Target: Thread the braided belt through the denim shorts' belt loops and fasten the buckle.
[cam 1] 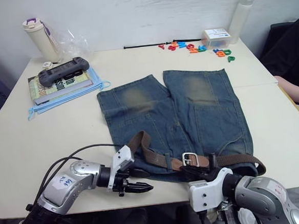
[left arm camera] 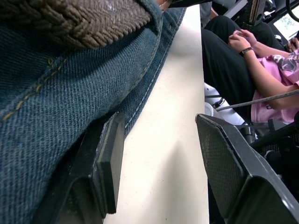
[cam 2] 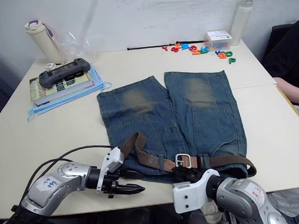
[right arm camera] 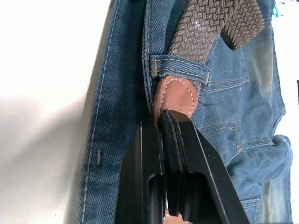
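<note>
Two grippers sit at the table's near edge in the eye views, by the denim shorts (cam 1: 176, 120) waistband. Left wrist view: left gripper (left arm camera: 159, 158) part open, empty. Right wrist view: right gripper (right arm camera: 161, 123) pinching the braided belt (right arm camera: 176, 95) tan tip under a belt loop (right arm camera: 180, 67).

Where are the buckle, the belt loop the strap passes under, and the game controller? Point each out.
buckle (cam 1: 190, 159), left eye view, on its silver frame.
belt loop (right arm camera: 180, 68), right wrist view, on the denim strip's middle.
game controller (cam 1: 63, 71), left eye view, on its dark screen.
</note>
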`<control>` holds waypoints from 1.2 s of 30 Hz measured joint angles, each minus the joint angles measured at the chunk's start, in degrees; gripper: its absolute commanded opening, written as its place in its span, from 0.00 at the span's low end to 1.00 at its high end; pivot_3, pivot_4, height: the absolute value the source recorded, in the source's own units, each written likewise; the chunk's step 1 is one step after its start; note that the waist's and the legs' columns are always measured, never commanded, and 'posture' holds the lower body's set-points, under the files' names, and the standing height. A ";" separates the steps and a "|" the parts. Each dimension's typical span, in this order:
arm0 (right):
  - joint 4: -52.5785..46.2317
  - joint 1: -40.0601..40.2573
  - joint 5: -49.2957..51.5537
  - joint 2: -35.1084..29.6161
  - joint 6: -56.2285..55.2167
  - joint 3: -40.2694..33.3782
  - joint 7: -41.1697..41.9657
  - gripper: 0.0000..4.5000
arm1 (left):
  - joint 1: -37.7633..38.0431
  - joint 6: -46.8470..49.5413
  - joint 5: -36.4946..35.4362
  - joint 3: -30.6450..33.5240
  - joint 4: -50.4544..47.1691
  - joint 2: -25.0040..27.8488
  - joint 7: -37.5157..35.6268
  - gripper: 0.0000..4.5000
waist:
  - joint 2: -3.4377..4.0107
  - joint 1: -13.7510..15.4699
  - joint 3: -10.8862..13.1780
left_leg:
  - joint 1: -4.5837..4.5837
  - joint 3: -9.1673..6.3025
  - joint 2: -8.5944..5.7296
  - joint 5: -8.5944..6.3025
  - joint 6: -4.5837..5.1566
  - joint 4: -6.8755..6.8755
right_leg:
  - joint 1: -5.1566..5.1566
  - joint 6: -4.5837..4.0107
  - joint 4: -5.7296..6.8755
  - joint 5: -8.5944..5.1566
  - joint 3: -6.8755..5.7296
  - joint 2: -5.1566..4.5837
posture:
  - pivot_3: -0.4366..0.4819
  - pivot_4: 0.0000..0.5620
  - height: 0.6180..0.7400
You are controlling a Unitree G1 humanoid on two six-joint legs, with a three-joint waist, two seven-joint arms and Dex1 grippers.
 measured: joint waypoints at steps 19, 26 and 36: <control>-3.40 -0.01 25.69 -4.69 10.96 -16.29 11.10 0.00 | -1.04 2.58 -0.14 -0.36 -1.47 -0.85 0.00 0.62 | 0.01 1.35 0.40 | -0.09 -0.12 -0.03 0.11 -0.05 -0.63 | -0.05 0.06 -0.59 0.04 -0.13 -0.03 | 0.48 0.27 0.34; -3.45 0.76 32.66 -8.06 13.56 -22.28 13.11 0.00 | -1.70 2.62 -0.31 -1.16 -1.50 -0.95 0.00 0.62 | 0.08 1.78 0.42 | -0.09 -0.25 -0.06 0.22 0.00 -0.82 | -0.09 0.21 -1.04 0.22 -0.24 -0.05 | 0.48 0.27 0.34; -3.46 2.53 33.76 -11.14 13.22 -23.47 11.90 0.00 | -2.09 2.62 -0.44 -1.54 -1.50 -0.96 0.00 0.62 | 0.11 2.18 0.45 | -0.18 -0.23 -0.11 0.20 0.00 -0.87 | -0.08 0.43 -1.40 0.37 -0.26 -0.09 | 0.48 0.27 0.34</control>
